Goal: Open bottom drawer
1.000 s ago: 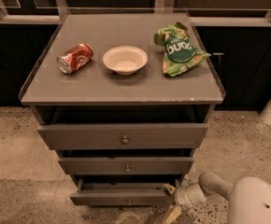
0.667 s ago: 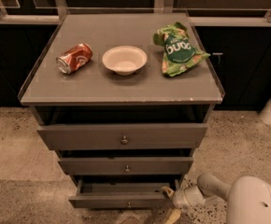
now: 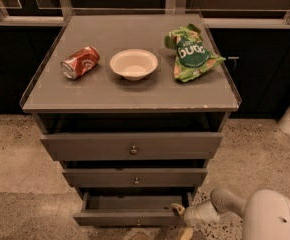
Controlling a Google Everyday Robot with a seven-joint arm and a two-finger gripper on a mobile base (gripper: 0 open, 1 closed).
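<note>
A speckled floor and dark cabinets surround a grey flat-topped drawer unit, whose surface (image 3: 135, 94) carries a red soda can (image 3: 80, 62) near the left edge, a white round bowl (image 3: 133, 64) at centre and a green crinkled chip bag (image 3: 191, 52) toward the back right corner. The slim grey bottom drawer (image 3: 125, 217) sits lowest, already partly out. The white gripper (image 3: 181, 220) is at the drawer's right end, jaws apart astride the front. The pull seems underway; next comes a straight draw outward.
</note>
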